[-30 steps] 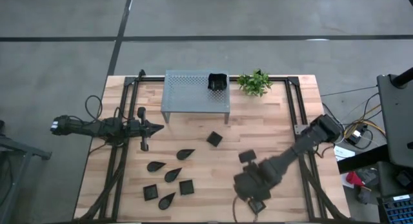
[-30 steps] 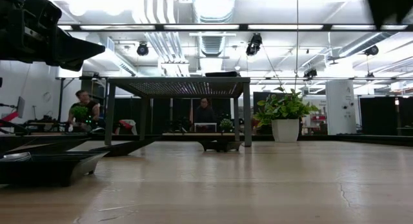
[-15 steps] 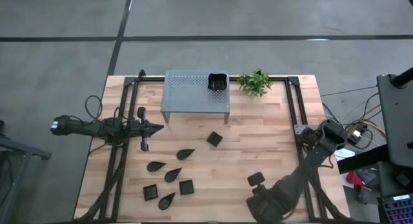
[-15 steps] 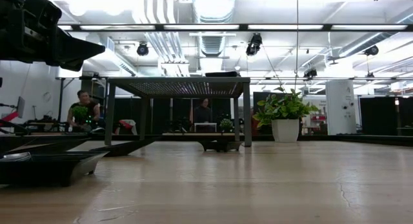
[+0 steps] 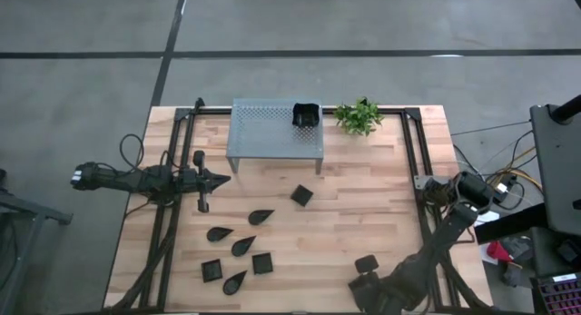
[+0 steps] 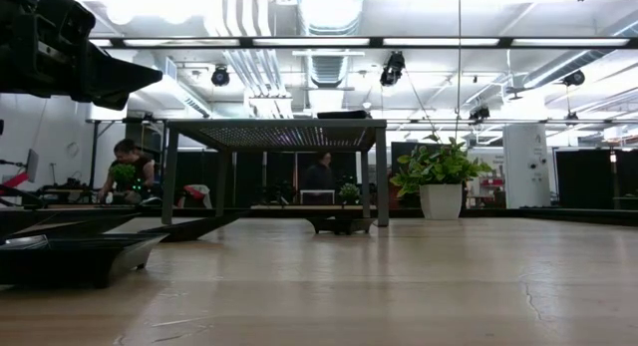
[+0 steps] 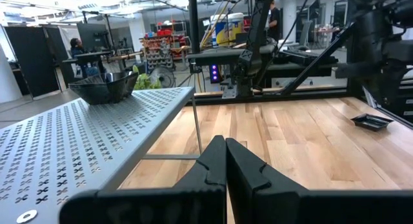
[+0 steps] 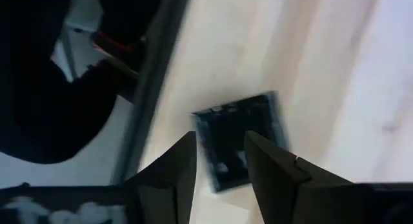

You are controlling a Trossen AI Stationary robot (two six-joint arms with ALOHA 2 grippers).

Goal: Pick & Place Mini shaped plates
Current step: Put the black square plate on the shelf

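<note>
Small glossy black plates lie on the wooden table in the high view: a square [image 5: 301, 195], leaf shapes [image 5: 260, 215] [image 5: 242, 246] and small squares [image 5: 211, 270] [image 5: 262, 262]. One black dish [image 5: 306, 115] sits on the grey perforated shelf [image 5: 272, 129]. My right gripper [image 8: 219, 169] is open at the table's near edge, with a small square plate [image 8: 240, 137] lying flat on the table below its fingers. In the high view the arm hides that plate. My left gripper [image 7: 226, 162] is shut and waits in the air at the table's left, level with the shelf. My right gripper's open fingers [image 8: 174, 175] are still above the small square plate, pointing down. The plate lies flat on the table. The fingers do not touch it yet.
A small green plant [image 5: 358, 115] stands to the right of the shelf at the far edge. Black frame rails [image 5: 163, 233] [image 5: 422, 170] run along the table's left and right sides. Bare wood [image 5: 363, 197] lies between the plates and the right arm. People sit in the room behind.
My right arm has swung toward the table's near edge, carrying its gripper from the near-right part of the table down to the near edge. The plates in the middle of the table and the dish on the shelf have stayed in place.
</note>
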